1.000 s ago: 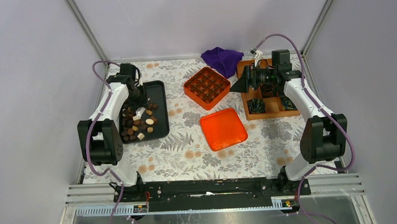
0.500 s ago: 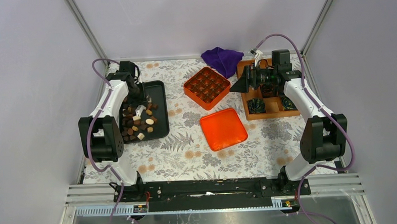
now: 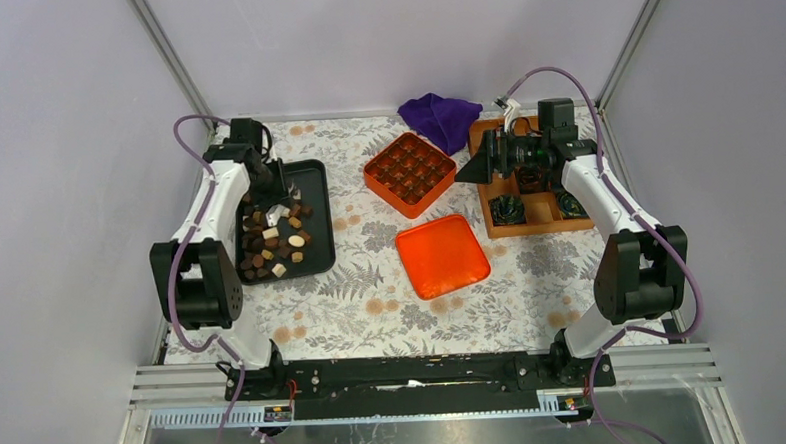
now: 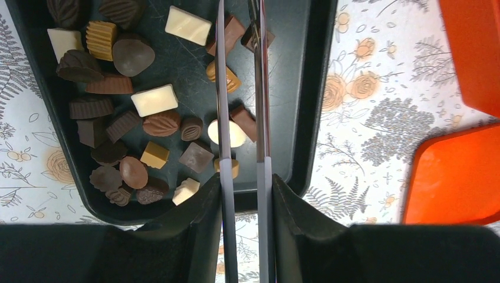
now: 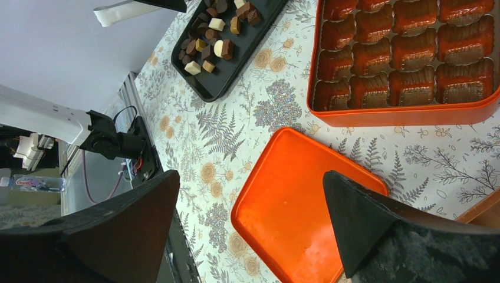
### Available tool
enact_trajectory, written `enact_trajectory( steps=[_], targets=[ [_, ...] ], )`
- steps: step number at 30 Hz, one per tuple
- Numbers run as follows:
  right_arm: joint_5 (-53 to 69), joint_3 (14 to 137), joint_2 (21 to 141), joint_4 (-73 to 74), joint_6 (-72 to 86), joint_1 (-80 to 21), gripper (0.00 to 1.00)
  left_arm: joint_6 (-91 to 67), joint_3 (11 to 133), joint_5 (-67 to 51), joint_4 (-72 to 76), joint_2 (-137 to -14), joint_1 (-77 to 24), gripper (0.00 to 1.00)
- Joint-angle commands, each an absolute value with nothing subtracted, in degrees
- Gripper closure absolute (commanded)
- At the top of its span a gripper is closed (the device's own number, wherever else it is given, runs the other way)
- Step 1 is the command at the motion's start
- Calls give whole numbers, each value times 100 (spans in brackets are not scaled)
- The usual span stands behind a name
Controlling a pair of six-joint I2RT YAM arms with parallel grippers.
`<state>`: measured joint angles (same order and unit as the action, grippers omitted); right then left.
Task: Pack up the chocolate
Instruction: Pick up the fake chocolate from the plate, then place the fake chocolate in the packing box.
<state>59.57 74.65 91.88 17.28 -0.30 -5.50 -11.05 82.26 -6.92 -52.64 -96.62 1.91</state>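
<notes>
Left end effector over the chocolates, hold unclear; right end effector agape, empty. Risk: anything held slipping free, pinch too shallow.

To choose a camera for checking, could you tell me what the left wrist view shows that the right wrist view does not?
Only the left wrist: the shapes of single chocolates up close, and the left gripper with its fingers set narrowly apart. Only the right wrist: the compartments of the orange box, lined with dark cups, and the right gripper, wide open. Both: the black tray, the orange lid, the floral tablecloth.
</notes>
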Motion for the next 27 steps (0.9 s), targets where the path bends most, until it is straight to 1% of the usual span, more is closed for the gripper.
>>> enact_trajectory(
  steps=[1, 4, 7, 10, 13, 19, 23, 27],
  targets=[
    [6126, 7498, 9177, 1549, -35, -527, 0, -1324, 8350, -934, -5163, -9199, 242, 100],
    [6148, 7492, 9183, 1525, -35, -527, 0, -1488, 8293, -1236, -5152, -8976, 238, 100],
    [6175, 7501, 9201, 1512, 101, -527, 0, -1697, 8212, -1864, -4969, -8750, 180, 100],
    [6174, 7523, 9228, 1554, 48, -527, 0, -2079, 8057, -2532, -4458, -8520, 40, 100],
    [6076, 7536, 9243, 1634, -57, -527, 0, -2472, 7986, -2778, -3933, -8508, -375, 100],
    [5958, 7558, 9229, 1720, -254, -527, 0, -3071, 8182, -2499, -2939, -8918, -1212, 100],
    [5933, 7533, 9196, 1707, -261, -527, 0, -2906, 8811, -1800, -2962, -9546, -1751, 100],
    [5914, 7497, 9159, 1679, -253, -527, 0, -2620, 9511, -1181, -3081, -10175, -2089, 100]
  ],
)
